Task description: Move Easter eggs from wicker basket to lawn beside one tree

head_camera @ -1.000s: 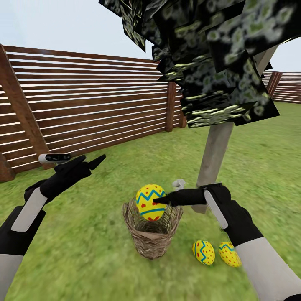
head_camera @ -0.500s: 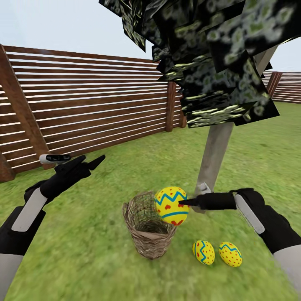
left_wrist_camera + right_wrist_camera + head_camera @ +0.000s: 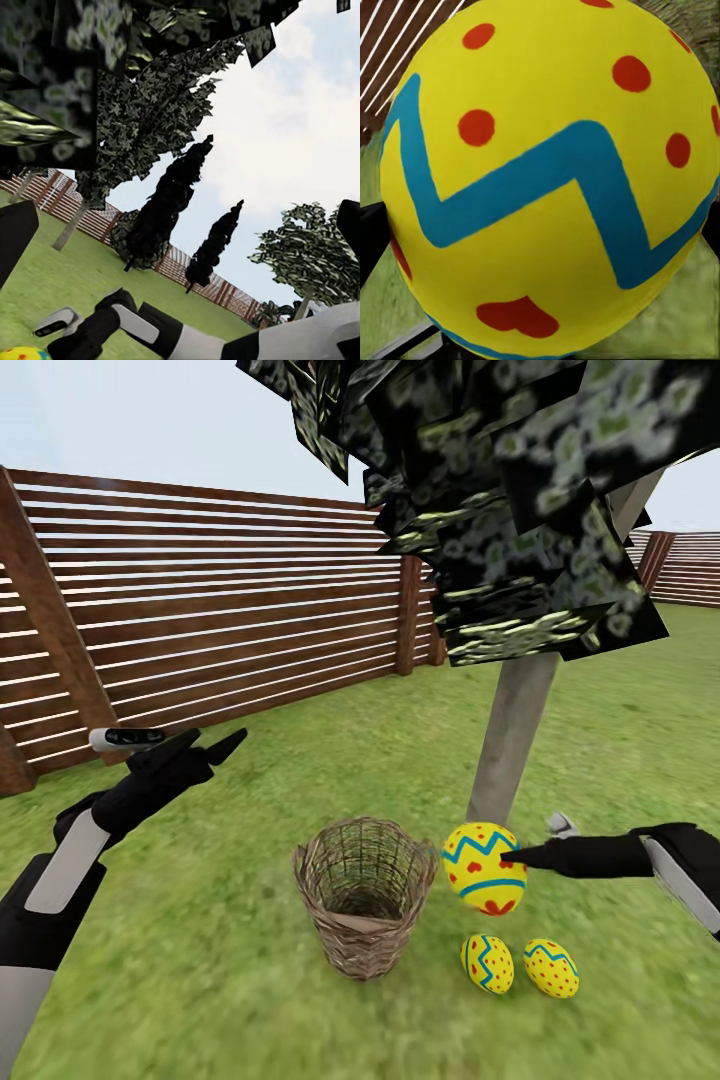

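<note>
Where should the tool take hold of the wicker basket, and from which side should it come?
Probably by the thick braided rim, coming from above. The wicker basket stands upright on the lawn with its mouth open and looks empty, so one finger could go inside and one outside. Its wall tapers downward, so a grip round the sides might slip.

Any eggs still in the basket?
No: in the head view the basket looks empty, two eggs lie on the lawn, and the right gripper holds the third egg.

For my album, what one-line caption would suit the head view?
Right gripper holds the last egg beside the empty basket, above two eggs by the tree.
</note>
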{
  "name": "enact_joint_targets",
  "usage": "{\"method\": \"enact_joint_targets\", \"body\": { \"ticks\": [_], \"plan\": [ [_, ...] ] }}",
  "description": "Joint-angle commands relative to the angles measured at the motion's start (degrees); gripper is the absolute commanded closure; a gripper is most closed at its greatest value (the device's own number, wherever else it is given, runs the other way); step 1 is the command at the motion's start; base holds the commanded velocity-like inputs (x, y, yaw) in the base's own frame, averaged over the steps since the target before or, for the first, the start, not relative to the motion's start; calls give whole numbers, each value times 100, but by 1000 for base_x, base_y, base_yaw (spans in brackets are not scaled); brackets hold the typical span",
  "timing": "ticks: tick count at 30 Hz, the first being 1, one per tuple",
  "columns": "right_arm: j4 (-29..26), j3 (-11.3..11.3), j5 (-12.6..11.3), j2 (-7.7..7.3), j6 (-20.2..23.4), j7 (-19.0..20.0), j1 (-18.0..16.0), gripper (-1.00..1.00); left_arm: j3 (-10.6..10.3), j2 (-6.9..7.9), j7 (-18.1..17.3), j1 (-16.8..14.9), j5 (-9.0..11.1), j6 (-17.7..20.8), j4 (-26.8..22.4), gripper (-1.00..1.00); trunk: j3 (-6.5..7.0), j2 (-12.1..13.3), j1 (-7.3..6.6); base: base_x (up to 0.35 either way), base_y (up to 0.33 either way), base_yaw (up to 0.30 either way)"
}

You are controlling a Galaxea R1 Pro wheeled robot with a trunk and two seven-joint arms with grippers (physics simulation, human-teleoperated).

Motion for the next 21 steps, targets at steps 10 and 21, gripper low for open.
{"method": "enact_joint_targets", "body": {
  "ticks": [10, 21],
  "plan": [
    [61, -6, 17, -542, 25, 43, -6, 100, 0, 7, 5, -5, 44, 42, 4, -100, -5, -2, -1, 0, 0, 0],
    [58, -370, 1761, -713, -44, -940, -6, 100, -9, -3, 20, -5, 37, 42, 8, -100, -5, -2, -1, 0, 0, 0]
  ]
}}
